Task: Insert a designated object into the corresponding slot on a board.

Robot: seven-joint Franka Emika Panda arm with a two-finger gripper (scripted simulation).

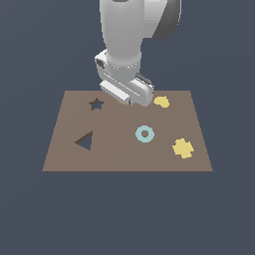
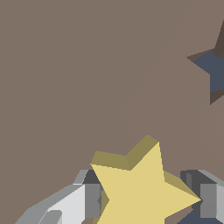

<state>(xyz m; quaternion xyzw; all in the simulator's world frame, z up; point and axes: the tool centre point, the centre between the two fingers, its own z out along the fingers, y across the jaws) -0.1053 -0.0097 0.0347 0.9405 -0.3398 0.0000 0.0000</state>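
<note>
Claw (image 2: 146, 201) pinching the yellow star (image 2: 140, 188), one finger (image 2: 87, 199) on each side. Star looks rigid, light, slick-sided, so hold across the body, not the points. It hangs just above the board (image 1: 124, 154). Star slot (image 1: 96, 104) lies off to one side, bare board between. Ring (image 1: 145, 133) and yellow pieces sit beyond, away from the route.

Smooth, rounded pale-grey arm (image 1: 122, 35) with a darker grey joint cap near the top. Boxy white gripper (image 1: 128, 101) housing with small dark insets. Light grey fingers (image 2: 89, 199) carrying darker grey pads.
</note>
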